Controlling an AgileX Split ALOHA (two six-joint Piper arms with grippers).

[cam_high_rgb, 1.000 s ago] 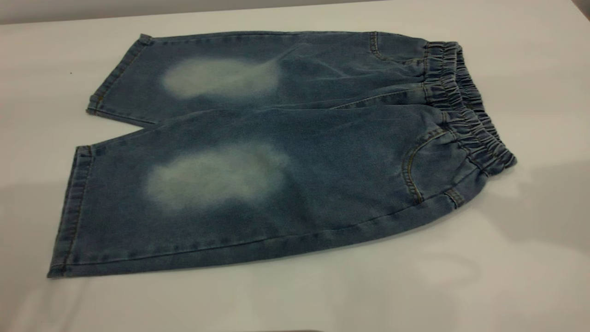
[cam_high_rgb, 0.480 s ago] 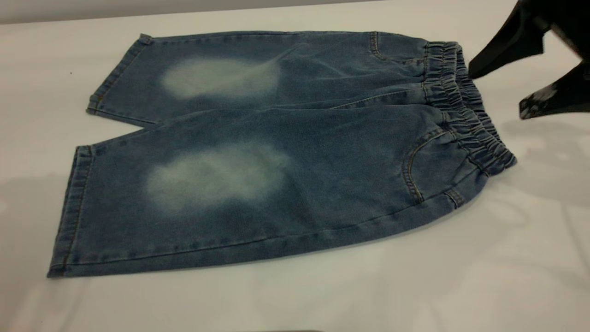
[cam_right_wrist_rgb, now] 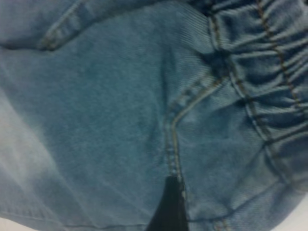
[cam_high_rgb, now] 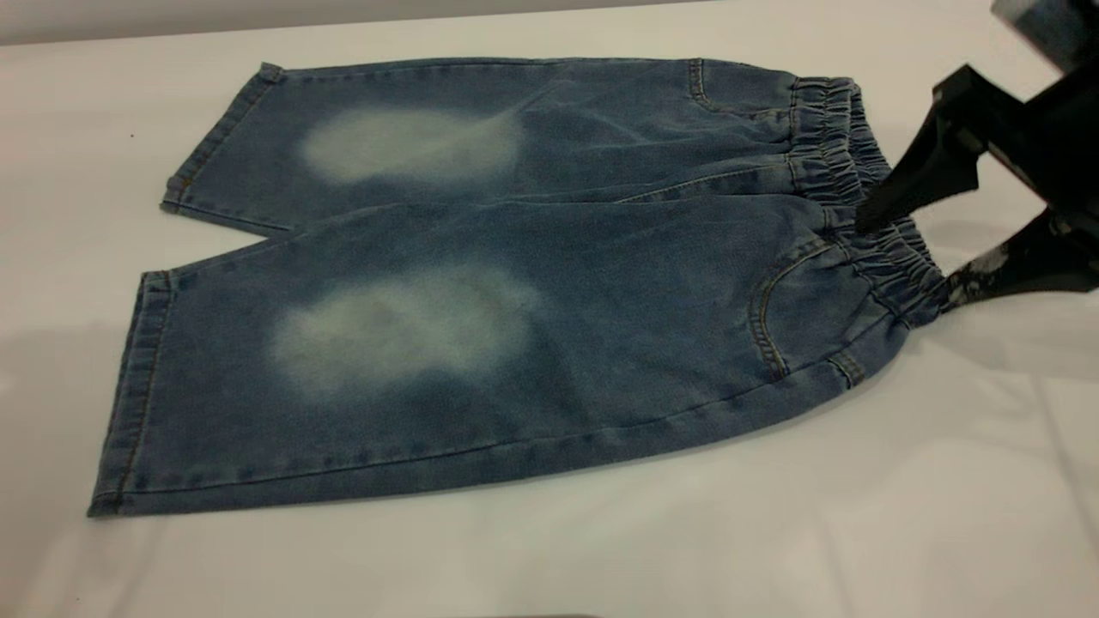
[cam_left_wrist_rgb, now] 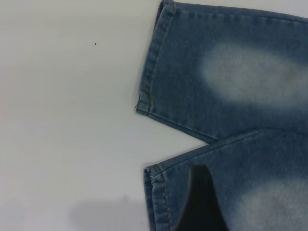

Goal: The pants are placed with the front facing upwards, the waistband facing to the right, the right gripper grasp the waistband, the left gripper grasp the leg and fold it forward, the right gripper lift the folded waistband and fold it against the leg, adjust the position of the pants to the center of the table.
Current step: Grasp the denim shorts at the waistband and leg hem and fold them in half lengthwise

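The pants [cam_high_rgb: 515,283] lie flat and front up on the white tabletop [cam_high_rgb: 601,558], both legs spread open and unfolded, each with a pale faded oval patch. Their gathered waistband [cam_high_rgb: 867,206] is the end nearest the right pincer [cam_high_rgb: 906,262], and the two hemmed cuffs [cam_high_rgb: 142,386] lie at the far end, well apart from it. The right pincer stands wide open at the waistband's nearer half: one black finger [cam_high_rgb: 919,176] has its tip over the elastic, the other finger [cam_high_rgb: 1013,270] has its tip at the outer edge of the band, and nothing is gripped. In the right wrist view one dark finger [cam_right_wrist_rgb: 168,207] hangs above the curved pocket seam [cam_right_wrist_rgb: 175,130] just inside the waistband. The left pincer shows only as one dark finger [cam_left_wrist_rgb: 202,202] over the nearer leg beside its cuff; how far it is open cannot be told.
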